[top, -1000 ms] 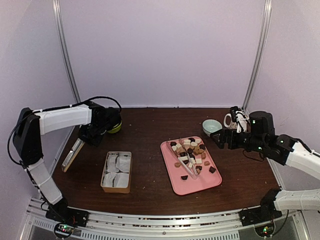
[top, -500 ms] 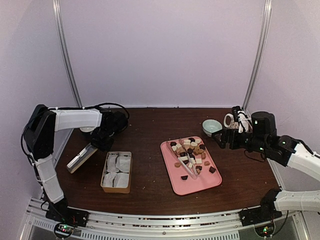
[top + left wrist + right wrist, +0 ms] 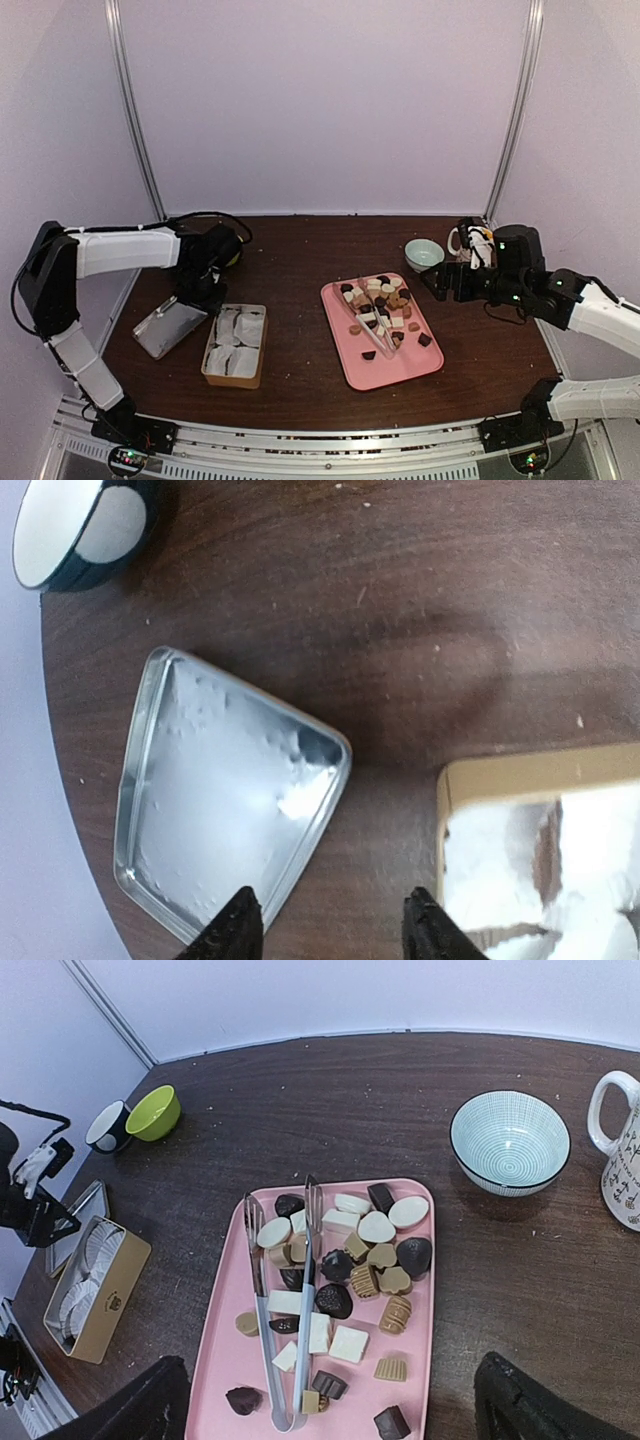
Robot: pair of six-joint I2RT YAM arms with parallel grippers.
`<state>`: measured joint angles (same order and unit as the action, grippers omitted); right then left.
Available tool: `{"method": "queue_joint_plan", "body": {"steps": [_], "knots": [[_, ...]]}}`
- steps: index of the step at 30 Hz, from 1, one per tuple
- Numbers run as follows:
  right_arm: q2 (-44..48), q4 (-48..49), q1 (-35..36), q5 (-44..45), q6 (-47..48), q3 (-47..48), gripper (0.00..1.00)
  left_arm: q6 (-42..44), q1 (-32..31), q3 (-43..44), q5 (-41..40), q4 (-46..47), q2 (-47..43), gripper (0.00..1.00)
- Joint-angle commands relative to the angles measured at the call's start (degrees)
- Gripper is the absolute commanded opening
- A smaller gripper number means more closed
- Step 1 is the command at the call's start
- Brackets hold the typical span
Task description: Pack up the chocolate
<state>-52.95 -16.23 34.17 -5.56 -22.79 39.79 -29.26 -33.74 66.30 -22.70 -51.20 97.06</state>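
Lid (image 3: pixel 225 810) now lies flat (beside box (image 3: pixel 234 345)) | left pincer (image 3: pixel 332 930) parted above

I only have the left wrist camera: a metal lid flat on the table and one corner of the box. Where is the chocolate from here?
Observer: On the pink tray, mid-table, to the right of the box. The chocolate is piled loose on the tray's far half.
Operator: Does the right arm have the tongs?
Observer: No. The tongs lie on the tray among the pieces, and the right gripper hangs open off the tray's right side, near the bowl.
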Motion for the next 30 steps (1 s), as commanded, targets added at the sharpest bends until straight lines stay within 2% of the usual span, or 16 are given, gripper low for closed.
{"method": "queue_joint_plan", "body": {"steps": [1,3,7,8,10,20,21,26,30], "knots": [[-0.1,-0.1,0.5,0.6,-0.2,0.2,1.0,-2.5,-0.4,-7.0,6.9,4.6,-12.2,0.48],[-0.4,-0.5,0.7,0.9,0.0,0.5,1.0,-3.5,-0.4,-10.4,9.4,6.3,-17.6,0.48],[-1.3,-0.7,0.8,0.5,0.1,0.7,1.0,-4.2,-0.4,-16.4,20.3,12.0,-23.7,0.5],[-1.5,-0.8,0.8,0.3,-0.1,0.8,1.0,-4.5,-0.4,-17.3,21.6,12.8,-24.1,0.46],[-1.7,-0.6,0.9,0.1,-0.4,0.8,1.0,-5.2,-0.4,-19.1,21.4,13.2,-24.5,0.32],[-1.7,-0.3,1.0,0.1,-0.6,1.1,1.0,-8.4,-0.4,-26.9,25.2,21.5,-22.4,0.28],[-1.8,-0.3,1.1,0.0,-0.7,1.1,1.0,-8.4,-0.4,-26.7,24.7,21.1,-22.2,0.26],[-2.7,-0.6,1.2,-0.3,-0.9,1.4,1.0,-9.0,-0.4,-26.0,24.4,20.6,-20.6,0.01],[-2.9,-0.6,1.3,-0.3,-0.8,1.3,1.0,-12.3,-0.8,-27.2,27.1,25.3,-21.0,0.0]]}}
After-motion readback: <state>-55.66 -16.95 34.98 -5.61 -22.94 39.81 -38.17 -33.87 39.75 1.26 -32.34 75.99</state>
